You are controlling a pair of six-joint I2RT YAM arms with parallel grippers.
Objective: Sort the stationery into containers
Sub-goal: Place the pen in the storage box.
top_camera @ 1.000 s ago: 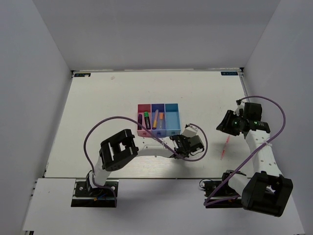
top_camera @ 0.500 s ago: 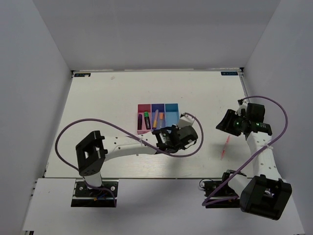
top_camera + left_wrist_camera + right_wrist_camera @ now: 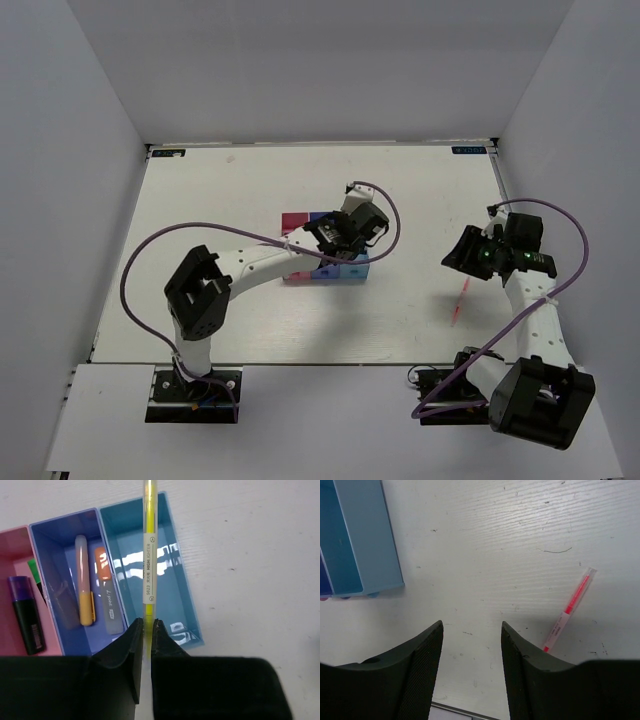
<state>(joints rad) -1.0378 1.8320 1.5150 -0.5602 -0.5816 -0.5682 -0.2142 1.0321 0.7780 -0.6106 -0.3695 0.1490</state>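
I am gripping the yellow pen (image 3: 148,555) by its near end in the left gripper (image 3: 146,630), with the fingers shut tight on it. The pen is hanging over the teal bin (image 3: 172,605) and pointing straight away from the gripper, the same way the bin's long side is running. I think it is lined up to go in, but I cannot tell how high it is. The pink pen (image 3: 568,610) is lying on the table (image 3: 495,530), well apart from the bins. It is slanting and sitting just beside the right gripper (image 3: 470,627), which is open and holding nothing. The right arm is much nearer to it.
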